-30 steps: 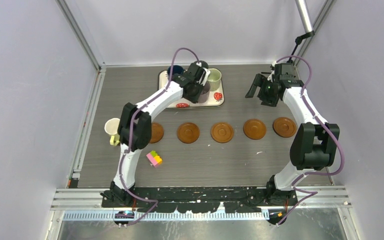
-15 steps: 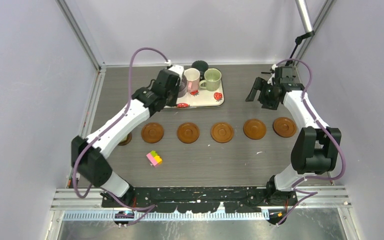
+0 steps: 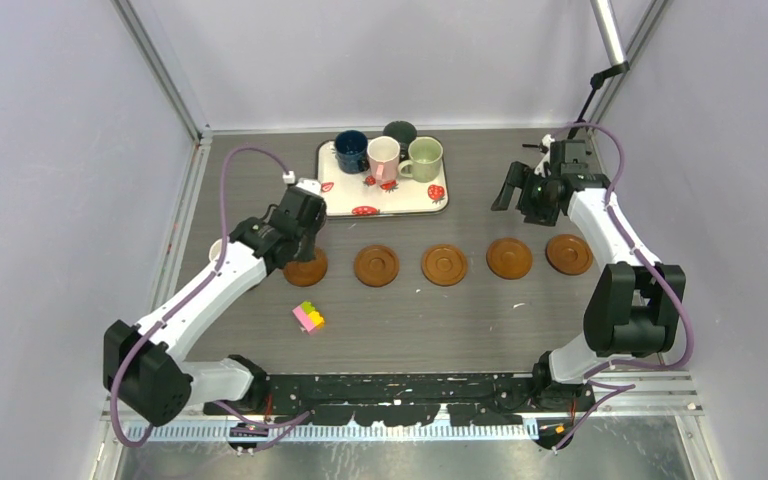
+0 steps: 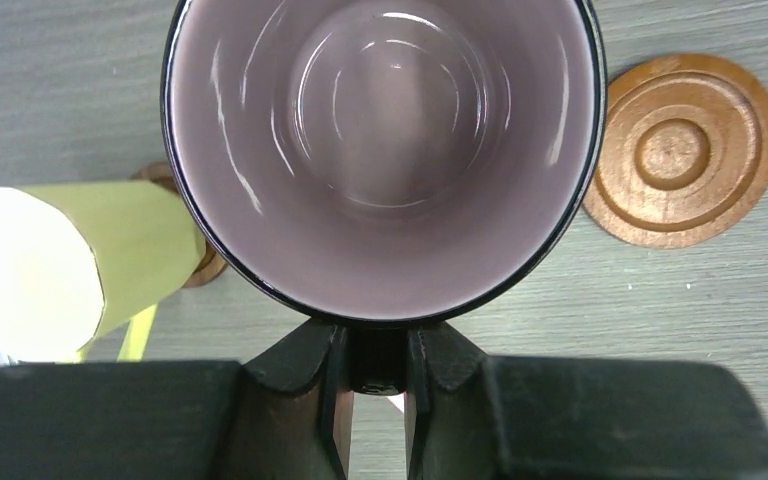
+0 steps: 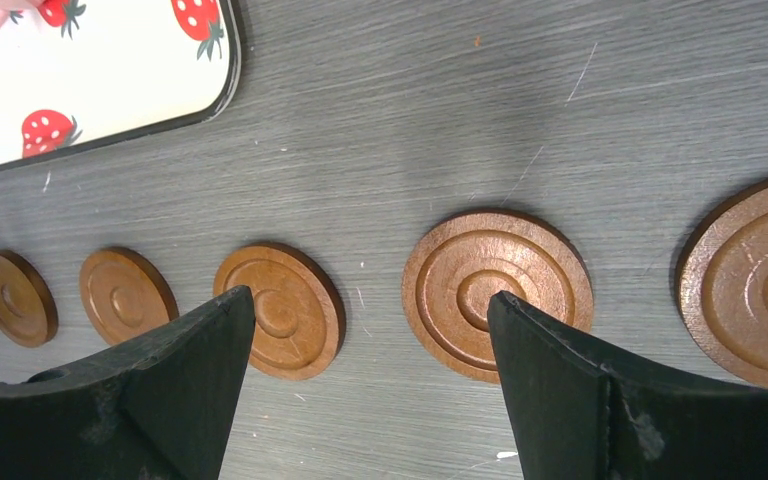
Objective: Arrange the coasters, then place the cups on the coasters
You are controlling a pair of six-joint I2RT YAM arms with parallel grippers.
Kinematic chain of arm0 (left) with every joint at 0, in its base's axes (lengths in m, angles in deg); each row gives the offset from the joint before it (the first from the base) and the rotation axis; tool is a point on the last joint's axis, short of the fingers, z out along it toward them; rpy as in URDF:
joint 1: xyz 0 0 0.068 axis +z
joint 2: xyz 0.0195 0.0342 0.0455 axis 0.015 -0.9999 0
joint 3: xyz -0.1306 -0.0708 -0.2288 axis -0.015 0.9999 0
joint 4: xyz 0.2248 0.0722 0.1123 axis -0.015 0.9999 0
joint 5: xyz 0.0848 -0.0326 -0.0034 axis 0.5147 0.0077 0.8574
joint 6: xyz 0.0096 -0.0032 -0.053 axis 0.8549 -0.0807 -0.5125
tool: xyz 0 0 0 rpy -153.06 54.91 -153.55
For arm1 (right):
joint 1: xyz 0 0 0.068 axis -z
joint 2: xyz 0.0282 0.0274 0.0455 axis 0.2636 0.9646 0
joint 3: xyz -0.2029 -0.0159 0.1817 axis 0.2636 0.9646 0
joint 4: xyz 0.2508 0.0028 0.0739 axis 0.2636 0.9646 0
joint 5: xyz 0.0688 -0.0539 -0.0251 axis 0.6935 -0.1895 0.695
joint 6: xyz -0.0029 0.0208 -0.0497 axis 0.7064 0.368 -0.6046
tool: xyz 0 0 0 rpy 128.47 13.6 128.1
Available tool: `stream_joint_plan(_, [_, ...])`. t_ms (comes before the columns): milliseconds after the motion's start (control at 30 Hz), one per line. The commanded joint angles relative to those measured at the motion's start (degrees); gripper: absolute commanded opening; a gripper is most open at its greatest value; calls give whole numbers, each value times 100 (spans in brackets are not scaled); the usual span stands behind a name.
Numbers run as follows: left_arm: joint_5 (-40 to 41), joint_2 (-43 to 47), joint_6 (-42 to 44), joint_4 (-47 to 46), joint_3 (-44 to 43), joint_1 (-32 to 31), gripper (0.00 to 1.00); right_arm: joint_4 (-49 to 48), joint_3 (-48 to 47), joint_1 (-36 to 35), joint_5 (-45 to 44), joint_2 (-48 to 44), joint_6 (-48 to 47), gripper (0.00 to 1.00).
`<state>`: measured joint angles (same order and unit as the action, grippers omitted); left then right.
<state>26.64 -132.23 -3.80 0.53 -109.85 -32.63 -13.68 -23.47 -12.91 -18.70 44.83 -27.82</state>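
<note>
My left gripper (image 4: 377,360) is shut on the handle of the purple-grey cup (image 4: 385,150), which hangs upright over the left end of the coaster row. In the top view that gripper (image 3: 298,230) hovers just behind a bare coaster (image 3: 305,268). The cream-yellow cup (image 4: 50,270) stands on a coaster (image 4: 210,268) to the left. Another coaster (image 4: 682,150) lies bare on the right. The dark blue (image 3: 351,150), pink (image 3: 383,158), dark grey-green (image 3: 399,132) and pale green (image 3: 425,158) cups stand on the tray (image 3: 400,198). My right gripper (image 3: 520,190) (image 5: 365,298) is open and empty above the bare coasters (image 5: 498,295).
A small pink-yellow-green block toy (image 3: 309,317) lies in front of the coaster row. The strawberry-print tray sits at the back middle. Purple walls and metal rails close in the table on three sides.
My left arm has carried the purple-grey cup from the tray forward and left to the coaster row. The right arm has barely moved.
</note>
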Motion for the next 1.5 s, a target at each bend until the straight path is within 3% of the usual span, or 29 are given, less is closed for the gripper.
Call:
stream_joint_plan(0, [-50, 517, -416, -296, 273, 188, 0, -144, 47, 27, 45, -280, -135, 91])
stream_joint_plan(300, [-484, 489, -402, -301, 745, 613, 0, -165, 72, 26, 17, -164, -151, 91])
stream_joint_plan(967, [-811, -193, -202, -1104, 1088, 881, 0, -145, 157, 27, 74, -257, -232, 91])
stream_joint_plan(1367, [-980, -357, -189, -1082, 1287, 953, 0, -144, 124, 27, 88, -227, -253, 91])
stream_joint_plan(1467, [-1010, -368, -197, -1041, 1304, 962, 9, -148, 112, 26, 97, -200, -237, 91])
